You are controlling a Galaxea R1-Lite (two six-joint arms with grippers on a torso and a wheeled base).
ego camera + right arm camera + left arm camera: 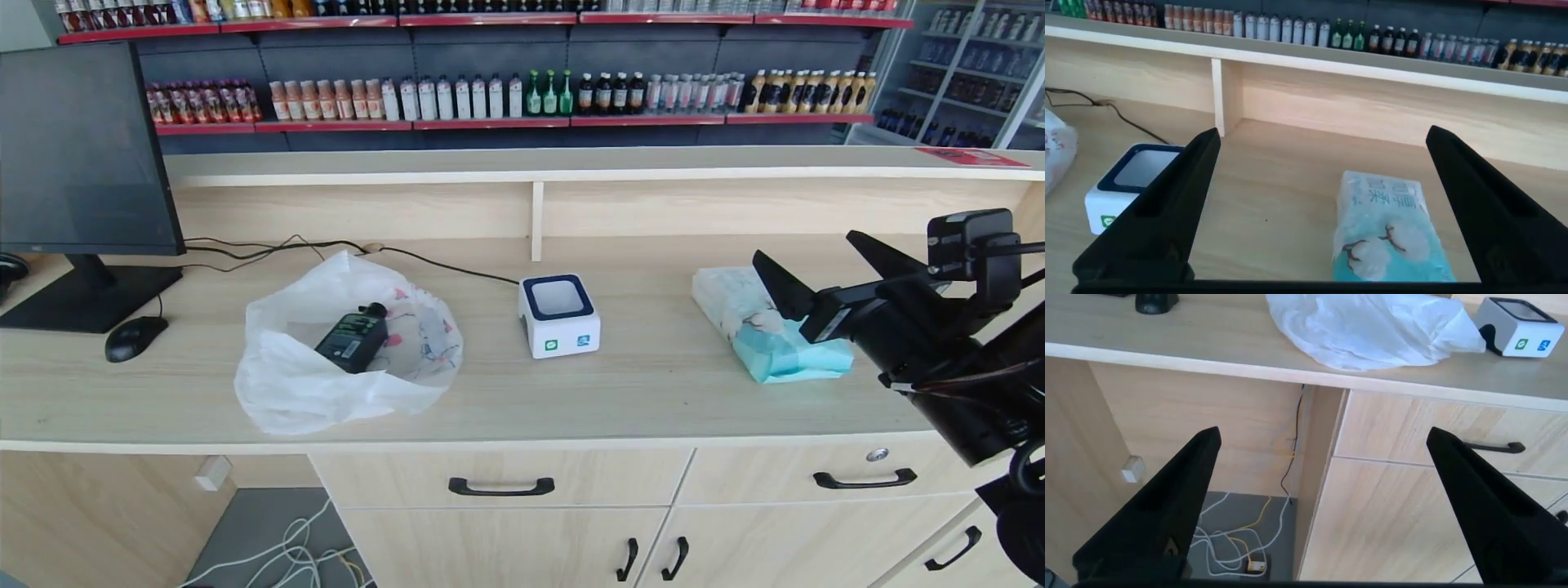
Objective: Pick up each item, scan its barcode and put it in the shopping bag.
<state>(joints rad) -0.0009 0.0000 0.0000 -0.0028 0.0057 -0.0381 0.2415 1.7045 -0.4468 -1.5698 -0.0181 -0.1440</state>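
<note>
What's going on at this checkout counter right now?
A robot is checking out goods. One dark item already lies in the shopping bag. The right gripper, open and empty, hovers by the tissue pack, which lies on the counter right of the scanner. The left gripper is open, low in front of the counter.

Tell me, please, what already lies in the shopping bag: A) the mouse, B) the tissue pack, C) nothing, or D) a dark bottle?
D: a dark bottle lies in the open bag, while the tissue pack lies outside it, right of the scanner.
</note>
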